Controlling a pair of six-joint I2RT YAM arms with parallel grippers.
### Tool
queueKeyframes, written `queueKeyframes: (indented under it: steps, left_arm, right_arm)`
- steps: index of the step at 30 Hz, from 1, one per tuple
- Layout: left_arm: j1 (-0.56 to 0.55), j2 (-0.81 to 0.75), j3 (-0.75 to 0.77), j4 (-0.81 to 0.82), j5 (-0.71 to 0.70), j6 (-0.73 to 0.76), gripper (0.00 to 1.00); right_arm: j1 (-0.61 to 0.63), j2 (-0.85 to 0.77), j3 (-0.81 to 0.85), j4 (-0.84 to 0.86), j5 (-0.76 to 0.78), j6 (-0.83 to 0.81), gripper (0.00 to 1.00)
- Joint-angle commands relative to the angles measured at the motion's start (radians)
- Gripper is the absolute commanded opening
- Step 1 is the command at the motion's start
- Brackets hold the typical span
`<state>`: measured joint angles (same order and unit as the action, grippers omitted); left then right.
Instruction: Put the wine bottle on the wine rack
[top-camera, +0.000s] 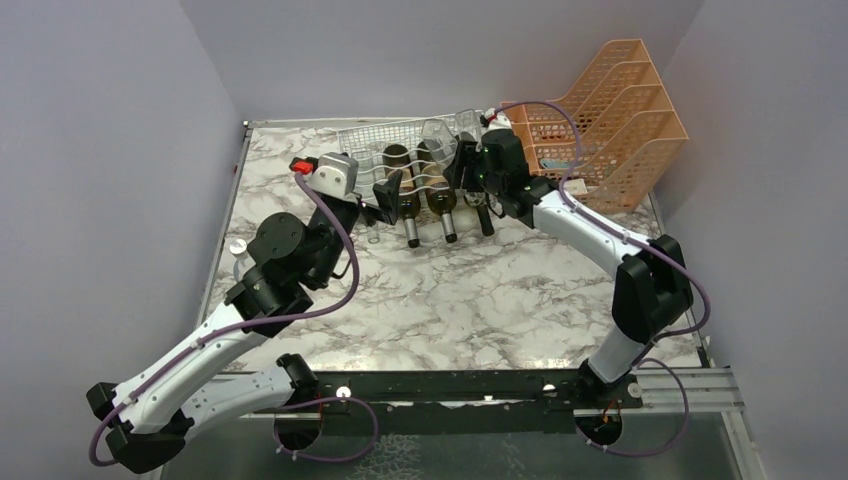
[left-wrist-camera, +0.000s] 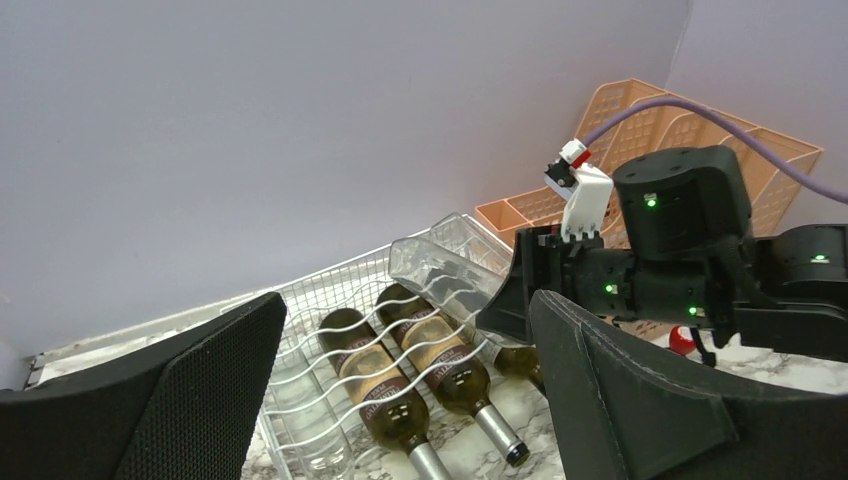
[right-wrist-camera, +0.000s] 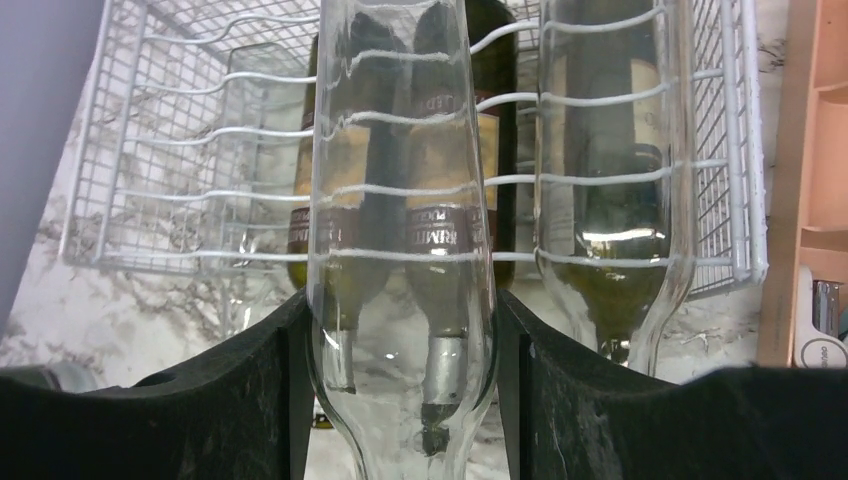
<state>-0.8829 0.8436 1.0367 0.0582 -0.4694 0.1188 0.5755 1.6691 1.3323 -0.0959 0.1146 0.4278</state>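
Note:
The white wire-grid wine rack (top-camera: 372, 135) lies at the back of the marble table. Two green labelled wine bottles (top-camera: 402, 190) (top-camera: 438, 188) lie in its middle cradles, necks toward me. My right gripper (top-camera: 463, 162) is shut on a clear glass bottle (top-camera: 443, 133) and holds it tilted above the rack's right side. In the right wrist view the clear bottle (right-wrist-camera: 400, 230) fills the gap between the pads (right-wrist-camera: 250, 400). My left gripper (top-camera: 385, 200) is open and empty in front of the rack; its view shows the rack (left-wrist-camera: 330, 290) and the held bottle (left-wrist-camera: 450, 265).
An orange perforated tiered tray (top-camera: 605, 120) stands at the back right, close to the right arm. A clear bottle (left-wrist-camera: 295, 410) lies in the rack's left cradle, and another green bottle (right-wrist-camera: 610, 220) lies in the right one. Grey walls close in on three sides.

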Motion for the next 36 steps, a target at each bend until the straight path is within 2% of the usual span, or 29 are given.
queueKeyframes:
  steps: [1, 14, 23, 25, 27, 28, 30, 31, 33, 36]
  left_arm:
    - [0.002, -0.025, 0.017, -0.032, -0.028, -0.019, 0.99]
    - [0.001, -0.024, 0.014, -0.044, -0.021, -0.030, 0.99]
    - [0.002, -0.017, 0.016, -0.051, -0.023, -0.031, 0.99]
    - [0.001, -0.015, 0.016, -0.051, -0.023, -0.031, 0.99]
    - [0.002, -0.014, 0.016, -0.052, -0.023, -0.031, 0.99]
    - [0.001, -0.013, 0.015, -0.052, -0.023, -0.031, 0.99]
    - [0.002, -0.012, 0.015, -0.053, -0.023, -0.031, 0.99]
    - [0.002, -0.012, 0.015, -0.055, -0.023, -0.031, 0.99]
    - [0.002, -0.011, 0.015, -0.056, -0.024, -0.029, 0.99]
    - [0.001, -0.012, 0.018, -0.060, -0.027, -0.024, 0.99]
  right_arm:
    - [0.011, 0.028, 0.043, 0.197, 0.093, 0.034, 0.01]
    - [0.030, 0.146, 0.060, 0.316, 0.140, 0.096, 0.01]
    - [0.041, 0.206, 0.076, 0.314, 0.184, 0.123, 0.03]
    - [0.041, 0.218, 0.083, 0.302, 0.190, 0.124, 0.10]
    - [0.041, 0.229, 0.089, 0.293, 0.192, 0.124, 0.21]
    - [0.041, 0.234, 0.092, 0.285, 0.190, 0.124, 0.27]
    - [0.041, 0.239, 0.098, 0.270, 0.179, 0.127, 0.49]
    - [0.041, 0.240, 0.100, 0.263, 0.175, 0.127, 0.55]
    - [0.041, 0.241, 0.104, 0.251, 0.168, 0.125, 0.63]
    - [0.041, 0.241, 0.115, 0.231, 0.154, 0.114, 0.68]
